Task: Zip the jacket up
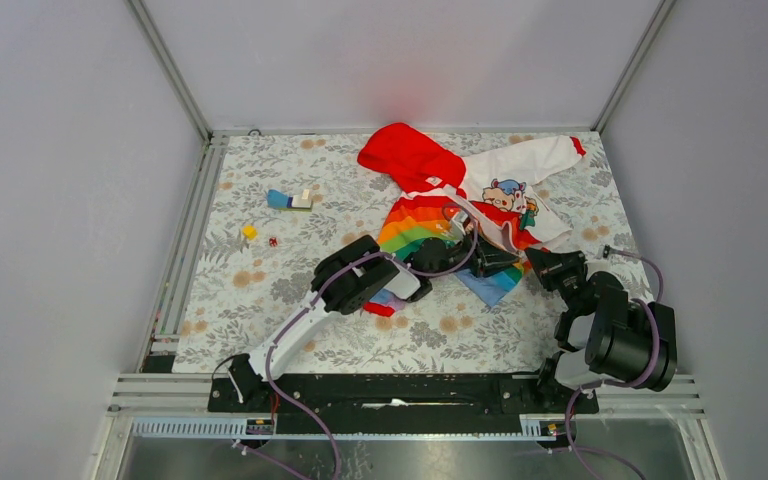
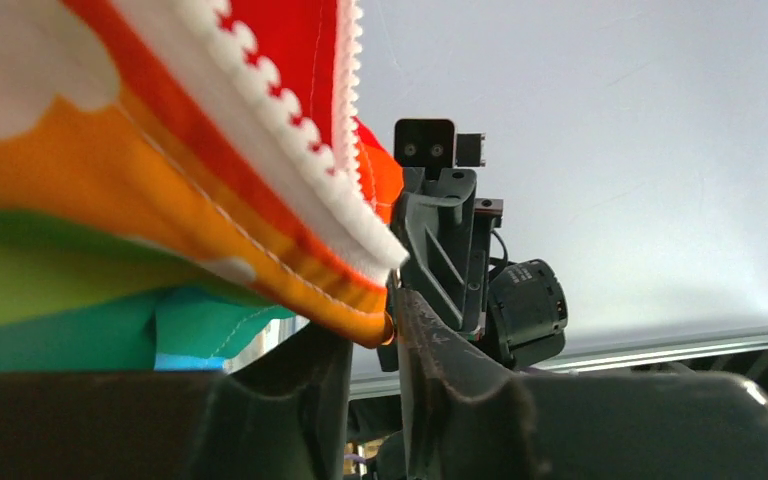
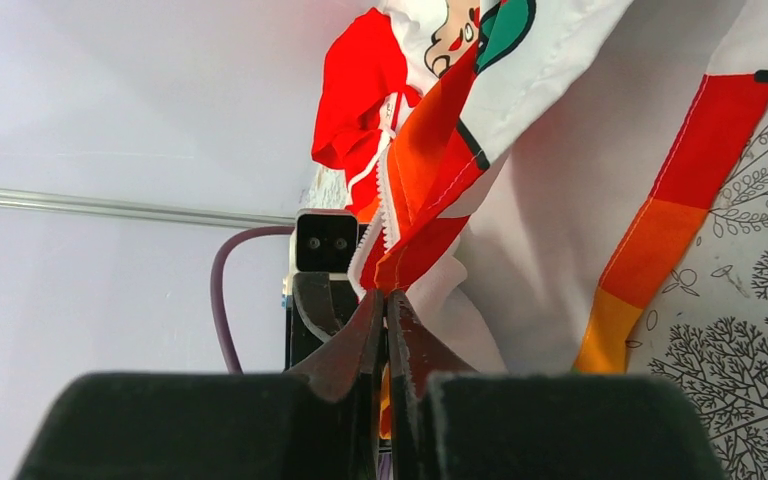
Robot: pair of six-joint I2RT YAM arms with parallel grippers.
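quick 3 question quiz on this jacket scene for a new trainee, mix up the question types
1. True or false: the right gripper is shut on the jacket at its zipper edge.
2. What colour is the hood? a) blue b) red c) green
3. On which side of the jacket do the small blocks lie on the floral mat: the robot's left or right?

Key: 1 true; 2 b; 3 left
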